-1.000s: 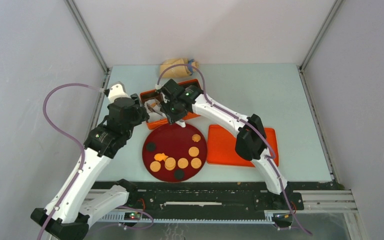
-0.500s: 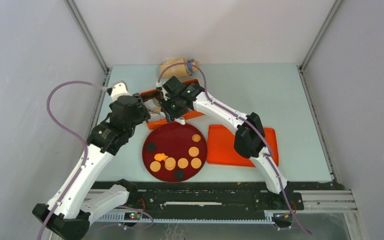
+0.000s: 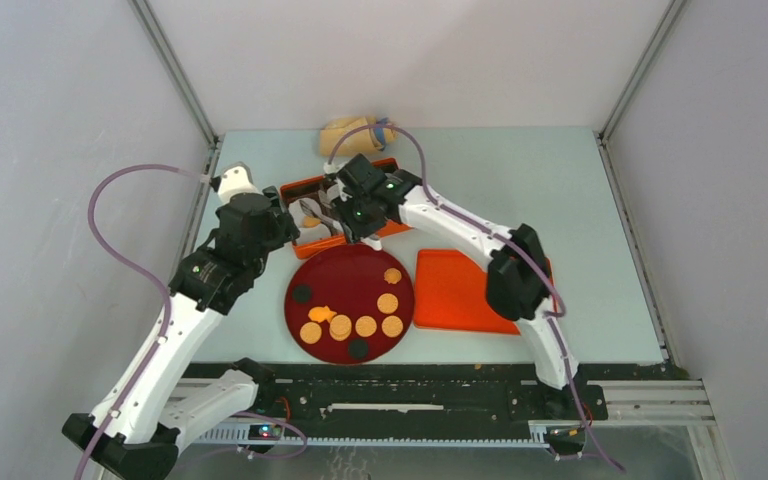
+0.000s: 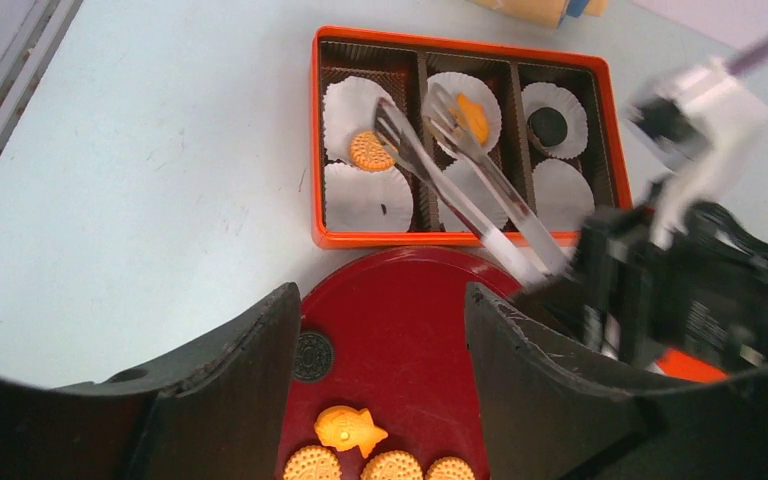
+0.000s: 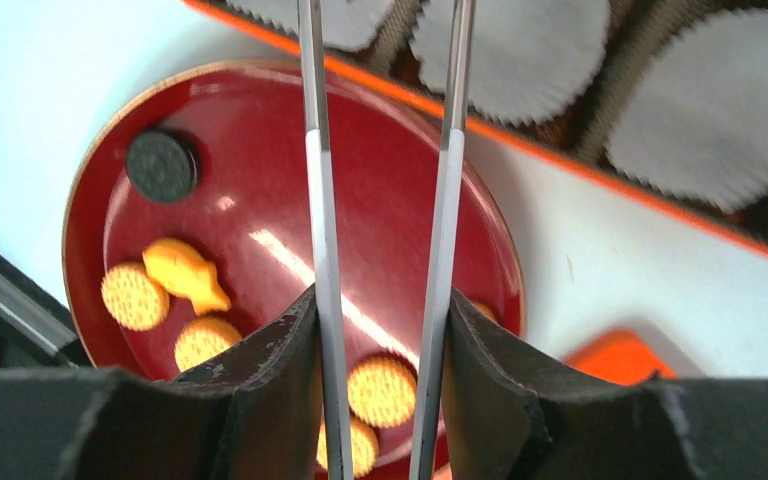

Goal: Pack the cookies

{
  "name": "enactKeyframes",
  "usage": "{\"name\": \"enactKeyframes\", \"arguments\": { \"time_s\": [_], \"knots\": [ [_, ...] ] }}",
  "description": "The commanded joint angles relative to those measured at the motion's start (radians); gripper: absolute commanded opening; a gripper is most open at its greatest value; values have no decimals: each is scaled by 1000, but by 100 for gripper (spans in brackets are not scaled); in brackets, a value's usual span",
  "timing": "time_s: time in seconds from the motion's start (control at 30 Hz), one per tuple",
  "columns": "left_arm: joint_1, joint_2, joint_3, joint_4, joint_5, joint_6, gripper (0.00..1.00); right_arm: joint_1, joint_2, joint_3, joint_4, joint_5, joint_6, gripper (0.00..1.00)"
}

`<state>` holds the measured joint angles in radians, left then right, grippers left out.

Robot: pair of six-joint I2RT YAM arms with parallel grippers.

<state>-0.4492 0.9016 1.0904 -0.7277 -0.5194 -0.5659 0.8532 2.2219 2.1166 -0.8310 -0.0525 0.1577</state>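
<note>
Thirteen cookies (image 3: 365,326) (ten on the plate (image 3: 350,280)), six paper liners (image 4: 365,197).

red plate (image 3: 352,272) | orange lid (image 3: 452,292) just right | orange compartment box (image 4: 460,42) behind plate | tongs (image 4: 465,195) above box

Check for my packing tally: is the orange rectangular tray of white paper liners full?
Half full: the orange rectangular tray has cookies in three white paper liners; the other three look empty.

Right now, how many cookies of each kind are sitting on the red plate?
Tan round cookies: 7
Dark round cookies: 2
Orange fish cookie: 1
Total: 10
</note>
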Motion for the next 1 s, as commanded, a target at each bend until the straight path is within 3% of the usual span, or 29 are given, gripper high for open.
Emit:
{"name": "enactKeyframes", "arguments": {
  "time_s": [0.0, 0.17, 0.4, 0.63, 0.97],
  "knots": [
    [7, -21, 52, 21, 13, 10, 66, 37, -335, -187, 86, 78, -4, 48],
    [7, -9, 47, 38, 52, -4, 66, 142, -614, -450, 57, 155, 11, 48],
    [6, 21, 56, 54, 124, -20, 66, 329, -775, -685, -20, 166, 143, 49],
    [6, 4, 45, 54, 164, -34, 66, 476, -790, -823, -66, 191, 260, 50],
    [6, -59, 12, 42, 151, -46, 67, 522, -705, -842, -42, 170, 271, 50]
  ]
}}
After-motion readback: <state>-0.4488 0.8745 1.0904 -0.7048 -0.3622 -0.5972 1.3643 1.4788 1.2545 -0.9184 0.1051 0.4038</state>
